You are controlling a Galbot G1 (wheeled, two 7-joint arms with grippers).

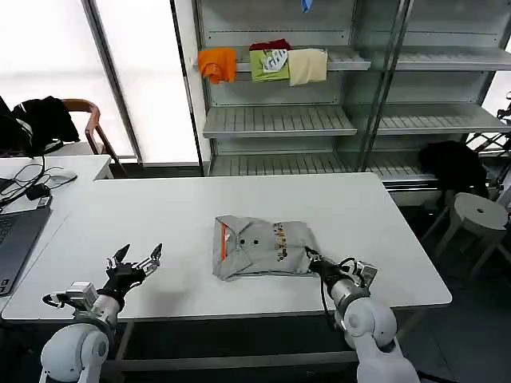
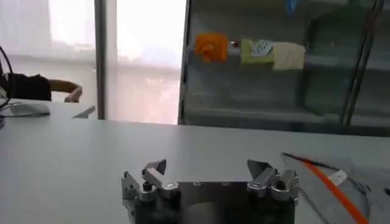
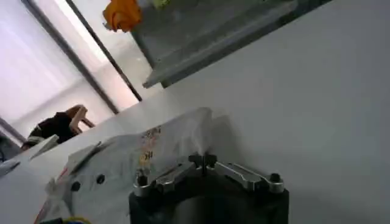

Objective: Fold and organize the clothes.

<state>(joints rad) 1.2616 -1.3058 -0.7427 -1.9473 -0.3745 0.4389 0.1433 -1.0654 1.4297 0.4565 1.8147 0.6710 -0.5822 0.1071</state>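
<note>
One of the clothes, a light grey shirt (image 1: 259,247), lies folded at the middle of the white table (image 1: 160,215), its orange inner collar and buttons on its left side and its chest print toward the right. My right gripper (image 1: 310,255) is at the shirt's near right edge. In the right wrist view this gripper (image 3: 203,159) has its tips closed together on the edge of the shirt (image 3: 128,164). My left gripper (image 1: 140,252) hovers open over bare table to the left of the shirt. The left wrist view shows this gripper (image 2: 206,165) empty, with the shirt (image 2: 341,189) off to one side.
Metal shelves (image 1: 279,120) stand behind the table, with small orange (image 1: 217,64), green (image 1: 269,64) and cream (image 1: 307,65) garments on an upper shelf. A laptop (image 1: 16,235) and cables lie on the left desk. A stool (image 1: 477,214) stands at the right.
</note>
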